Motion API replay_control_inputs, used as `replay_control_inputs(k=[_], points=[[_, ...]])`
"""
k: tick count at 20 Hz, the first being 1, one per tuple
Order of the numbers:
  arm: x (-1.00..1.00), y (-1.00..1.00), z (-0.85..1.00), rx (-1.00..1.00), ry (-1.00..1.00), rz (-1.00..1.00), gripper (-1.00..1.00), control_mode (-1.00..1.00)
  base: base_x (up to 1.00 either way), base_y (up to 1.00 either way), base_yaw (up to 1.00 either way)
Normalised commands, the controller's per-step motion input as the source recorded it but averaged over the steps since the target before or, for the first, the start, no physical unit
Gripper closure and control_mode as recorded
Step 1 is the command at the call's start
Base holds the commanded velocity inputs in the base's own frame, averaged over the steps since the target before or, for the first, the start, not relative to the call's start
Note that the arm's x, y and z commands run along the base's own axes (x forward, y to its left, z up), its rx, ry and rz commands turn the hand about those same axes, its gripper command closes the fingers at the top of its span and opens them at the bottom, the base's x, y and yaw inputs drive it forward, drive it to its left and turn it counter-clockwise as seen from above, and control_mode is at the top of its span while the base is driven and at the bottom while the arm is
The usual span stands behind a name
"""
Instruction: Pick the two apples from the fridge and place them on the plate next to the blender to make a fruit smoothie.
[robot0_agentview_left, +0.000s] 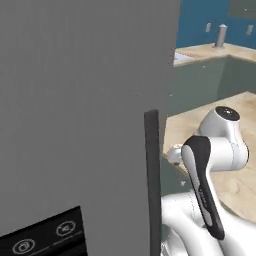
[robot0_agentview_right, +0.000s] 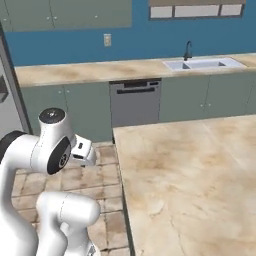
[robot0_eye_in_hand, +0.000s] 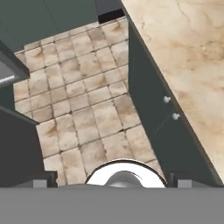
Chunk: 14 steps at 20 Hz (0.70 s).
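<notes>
The fridge is a tall grey slab close on my left, with a dark vertical strip along its edge and a black button panel low down. The fridge also shows as a sliver at the left edge of the right base view. My gripper points down at the tiled floor between the fridge and the island, its dark fingertips far apart with nothing between them. The two apples, the plate and the blender are out of view.
A beige stone island counter stretches to my right, its dark green side carrying two small knobs. Behind it run a back counter with a sink and a dishwasher. Tiled floor lies below the hand.
</notes>
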Motion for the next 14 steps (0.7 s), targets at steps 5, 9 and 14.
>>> replay_control_inputs(k=[5, 9, 14], points=[[0.00, 0.00, 0.00, 0.00, 0.00, 0.00, -1.00, 1.00, 1.00, 0.00, 0.16], [0.00, 0.00, 0.00, 0.00, 0.00, 0.00, -1.00, 1.00, 1.00, 0.00, 0.13], [0.00, 0.00, 0.00, 0.00, 0.00, 0.00, -1.00, 1.00, 0.65, 0.00, 0.54]])
